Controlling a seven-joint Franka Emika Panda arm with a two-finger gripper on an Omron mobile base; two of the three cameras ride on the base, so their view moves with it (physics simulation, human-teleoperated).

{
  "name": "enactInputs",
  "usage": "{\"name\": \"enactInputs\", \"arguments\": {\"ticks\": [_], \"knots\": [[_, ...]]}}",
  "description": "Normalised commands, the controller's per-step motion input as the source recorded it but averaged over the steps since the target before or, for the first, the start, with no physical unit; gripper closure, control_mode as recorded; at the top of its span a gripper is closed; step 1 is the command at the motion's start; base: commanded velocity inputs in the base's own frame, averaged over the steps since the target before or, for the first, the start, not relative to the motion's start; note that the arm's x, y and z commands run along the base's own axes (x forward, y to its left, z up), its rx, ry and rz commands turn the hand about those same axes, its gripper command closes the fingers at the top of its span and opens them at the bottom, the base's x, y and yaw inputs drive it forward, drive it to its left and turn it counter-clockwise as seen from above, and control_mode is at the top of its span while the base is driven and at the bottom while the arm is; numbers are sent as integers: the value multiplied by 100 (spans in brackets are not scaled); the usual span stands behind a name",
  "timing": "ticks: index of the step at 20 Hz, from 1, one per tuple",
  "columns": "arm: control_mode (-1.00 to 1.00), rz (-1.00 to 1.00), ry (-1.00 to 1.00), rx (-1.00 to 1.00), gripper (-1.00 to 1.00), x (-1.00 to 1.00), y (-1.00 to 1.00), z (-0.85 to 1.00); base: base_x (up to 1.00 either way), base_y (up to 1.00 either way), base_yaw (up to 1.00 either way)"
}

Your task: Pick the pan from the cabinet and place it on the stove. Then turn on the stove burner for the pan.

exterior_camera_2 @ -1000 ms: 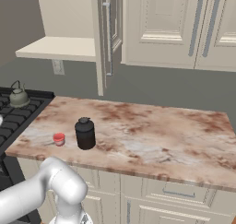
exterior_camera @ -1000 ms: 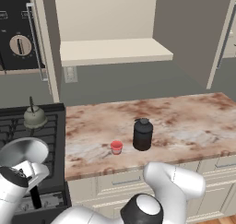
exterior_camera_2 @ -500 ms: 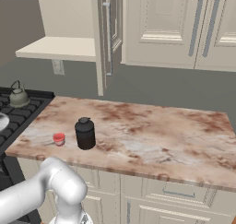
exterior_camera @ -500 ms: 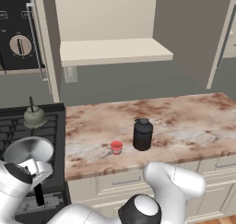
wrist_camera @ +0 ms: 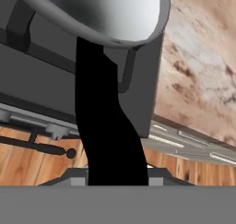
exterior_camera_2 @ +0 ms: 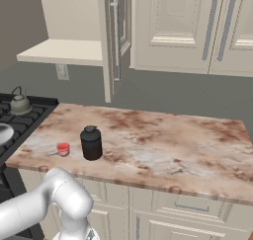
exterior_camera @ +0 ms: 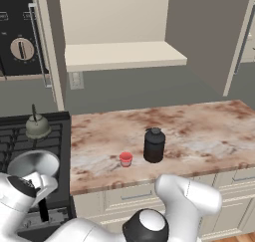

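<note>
Pan (exterior_camera: 32, 165) is out of the cabinet (exterior_camera: 122, 54) and sits at the front right of the stove (exterior_camera: 15, 141), just beside the worktop (exterior_camera: 199, 131) edge. In the left base view the white wrist hangs right at its near rim, black handle dropping down in front of the range. In the hand view the pan bowl is at the top and the handle (wrist_camera: 108, 126) runs down the middle toward the camera, so the end effector reads as clenched on the pan handle; finger tips themselves are hidden behind it.

Whether the pan bottom already rests on the grate or hangs just above it, cannot tell. Kettle (exterior_camera: 37, 126) stands further back on the stove, well apart from the pan. Black jar (exterior_camera: 154, 145) and small red cup (exterior_camera: 126, 159) on the worktop, not involved. Cabinet door (exterior_camera_2: 114, 34) is open, shelf bare.

Step in hand: placing the pan on the burner. Next calls for settling it flat on the grate, releasing the handle, backing off, then going for the matching knob on the front strip.
</note>
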Motion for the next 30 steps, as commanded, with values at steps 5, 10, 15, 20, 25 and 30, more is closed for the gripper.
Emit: {"name": "enactInputs", "arguments": {"ticks": [5,10,15,20,25,30], "knots": [[-100,0,2,-3,100,10,12,-13,0,0,0],[-100,0,7,-8,100,10,18,-11,0,0,0],[-100,0,8,-9,100,7,17,-15,0,0,0],[-100,0,4,-1,100,9,6,-11,0,0,0],[-100,4,1,0,100,24,0,-15,0,0,0],[-100,3,2,0,-100,14,0,-18,0,0,0]]}}
